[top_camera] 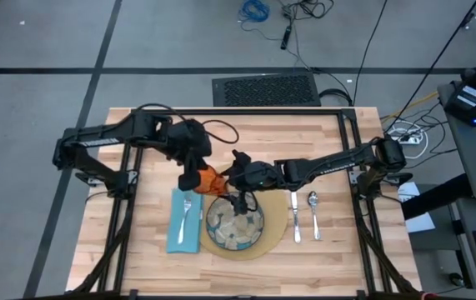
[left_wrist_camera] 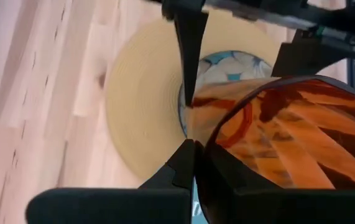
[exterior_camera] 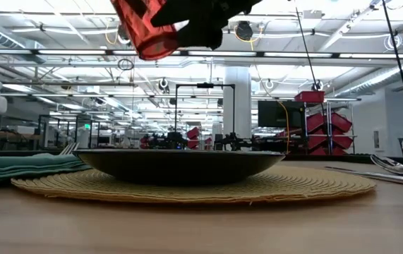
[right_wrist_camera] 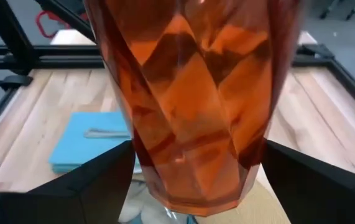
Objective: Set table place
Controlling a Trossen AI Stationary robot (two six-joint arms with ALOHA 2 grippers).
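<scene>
The small orange cup (top_camera: 211,179) hangs tilted in the air above the far left rim of the greenish plate (top_camera: 234,227), which lies on the round tan mat (top_camera: 278,227). My left gripper (top_camera: 197,177) is at the cup's left and my right gripper (top_camera: 227,177) at its right; both are shut on it. The silver fork (top_camera: 186,208) lies on the light-blue napkin (top_camera: 179,232) left of the mat. The knife (top_camera: 294,217) and spoon (top_camera: 313,212) lie right of the mat. My left gripper is on the cup's open rim (left_wrist_camera: 203,158), on the side toward the table's left; one finger (left_wrist_camera: 180,171) shows outside the wall, the other seems to be inside. The cup's mouth faces this gripper. The cup is clear of the table. My right gripper has the cup's faceted wall (right_wrist_camera: 146,174) between its two fingers (right_wrist_camera: 102,180), one on each side, near the narrow base. It comes from the table's right. The cup is lifted clear and tilted (exterior_camera: 148,28) above the plate.
The black metal frame (top_camera: 221,112) edges the wooden table (top_camera: 137,250). Bare planks lie between the mat's far side and the far edge (top_camera: 304,133) and along the near edge. Both arms cross over the table's far half.
</scene>
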